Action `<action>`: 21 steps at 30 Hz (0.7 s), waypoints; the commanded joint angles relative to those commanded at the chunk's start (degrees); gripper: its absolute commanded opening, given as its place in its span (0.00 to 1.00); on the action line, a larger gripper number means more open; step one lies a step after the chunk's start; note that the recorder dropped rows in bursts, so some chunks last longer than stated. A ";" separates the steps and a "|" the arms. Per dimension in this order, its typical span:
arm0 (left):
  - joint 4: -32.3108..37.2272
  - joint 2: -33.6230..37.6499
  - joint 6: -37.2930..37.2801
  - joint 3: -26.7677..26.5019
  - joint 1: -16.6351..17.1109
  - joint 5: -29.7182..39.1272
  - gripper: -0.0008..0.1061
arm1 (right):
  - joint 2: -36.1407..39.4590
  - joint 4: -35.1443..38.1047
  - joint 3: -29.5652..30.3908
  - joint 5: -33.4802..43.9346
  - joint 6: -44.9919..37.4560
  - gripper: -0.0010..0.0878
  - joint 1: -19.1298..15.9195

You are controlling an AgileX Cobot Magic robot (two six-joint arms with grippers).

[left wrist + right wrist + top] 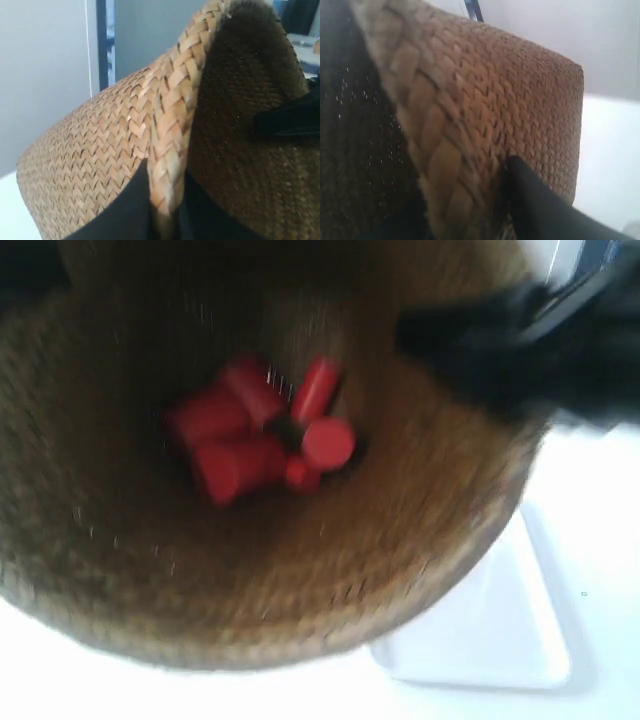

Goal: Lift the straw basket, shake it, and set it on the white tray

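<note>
**Item 1. Straw basket** [120, 570]. It filled most of the exterior view, from the left edge across to the right. It was seen from above with the mouth open toward the camera, and the basket and its contents were blurred. It was raised off the white table [30, 680], as both wrist views showed it tilted against a bare wall with the tabletop below.

**Contents.** Several red cylindrical pieces [260, 435] lay heaped together on the dark floor of the basket, a little left of centre. The count was uncertain through the blur. Nothing else was seen inside.

**Item 2. White tray** [500, 640]. It lay flat on the table at the exterior view's lower right, with one corner hidden under the basket's edge. The visible part held nothing.

**Item 3. Left gripper** [167, 200]. It was clamped on the braided rim, with one dark finger on the outer weave and the other against the inner wall.

**Item 4. Right gripper** [465, 200]. One black finger [530, 190] was pressed to the basket's outer wall just under the rim. Its partner was lost in the dark interior. This was judged to be a narrow grip on the rim.

**Status.** The lift looked done. Given the blur and the tumbled pieces, the shake was probably under way. Setting the basket down on the tray was not yet done, and the basket would overhang the tray.
</note>
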 joint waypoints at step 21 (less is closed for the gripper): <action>4.07 0.30 -2.56 -7.13 0.34 13.45 0.01 | -5.04 -3.28 -5.58 16.45 9.97 0.01 -0.12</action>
